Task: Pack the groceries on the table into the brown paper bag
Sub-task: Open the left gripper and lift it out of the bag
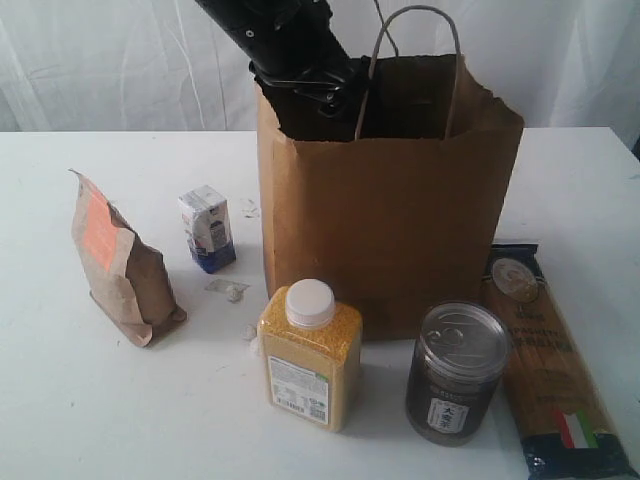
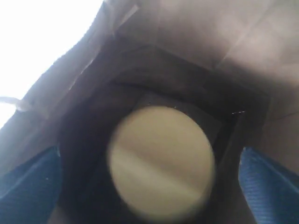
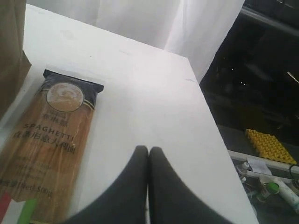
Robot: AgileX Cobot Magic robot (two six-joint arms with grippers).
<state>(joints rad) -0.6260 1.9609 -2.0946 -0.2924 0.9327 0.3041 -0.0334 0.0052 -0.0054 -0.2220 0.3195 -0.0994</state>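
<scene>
My left pincer [image 2: 149,186], fingers apart, hangs inside the brown paper bag [image 1: 390,200] over the jar [image 2: 161,161], which stands free. Next: lift straight out of the bag. My right pincer [image 3: 148,154] is closed together outside the bag.

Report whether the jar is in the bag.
In: the jar, lid up, sits deep inside the brown paper bag.

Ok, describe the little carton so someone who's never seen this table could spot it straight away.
Find the tall brown paper bag standing on the white table. Left of it in the exterior view, between the bag and the brown orange-labelled pouch, stands the small carton. It is the only white-and-blue box, lower than both neighbours.
</scene>
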